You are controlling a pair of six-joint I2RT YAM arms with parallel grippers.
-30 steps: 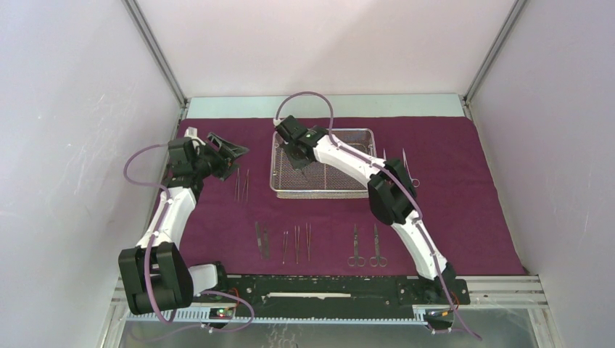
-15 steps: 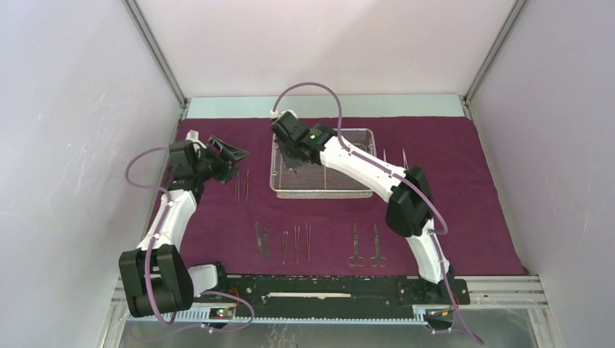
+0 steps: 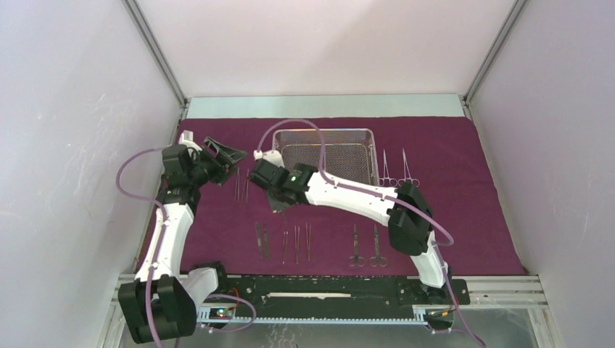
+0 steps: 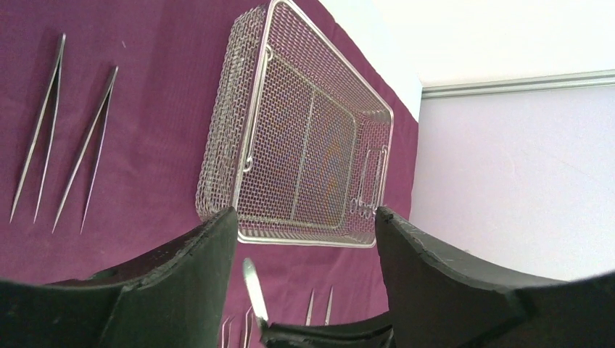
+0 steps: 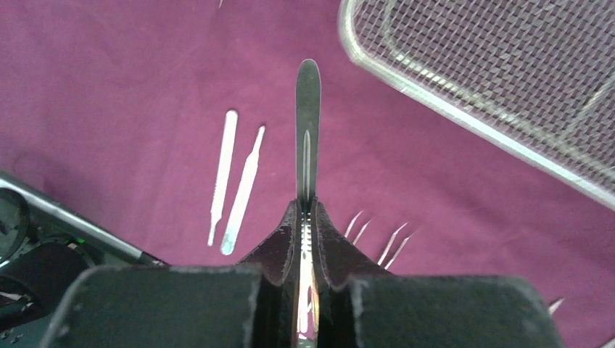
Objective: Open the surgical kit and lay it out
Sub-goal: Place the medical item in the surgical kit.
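Your maroon cloth (image 3: 464, 188) lies spread flat. It is soft and likely to ruck under a dragged tip, so come down straight rather than sliding. The wire-mesh tray (image 3: 326, 131) stands at the far middle. It looks stiff, light and empty, and its near-left corner rim is just right of your working line, so keep clear of it.

Your right gripper (image 5: 305, 212) is clamped on a pair of steel tweezers around the middle, with their flat joined end sticking out ahead. Expect the tweezers to be thin, springy, smooth and apt to pivot in the pads. They hang over bare cloth near-left of the tray.

Your left gripper (image 3: 230, 159) stands wide apart and empty at the far left, beside a pair of tweezers (image 3: 237, 185).

Two flat handles (image 5: 223, 167) lie side by side in the near row. There is bare cloth to their left. To their right the row runs on with more tweezers (image 3: 296, 243) and then scissors (image 3: 355, 248), so that side is crowded.
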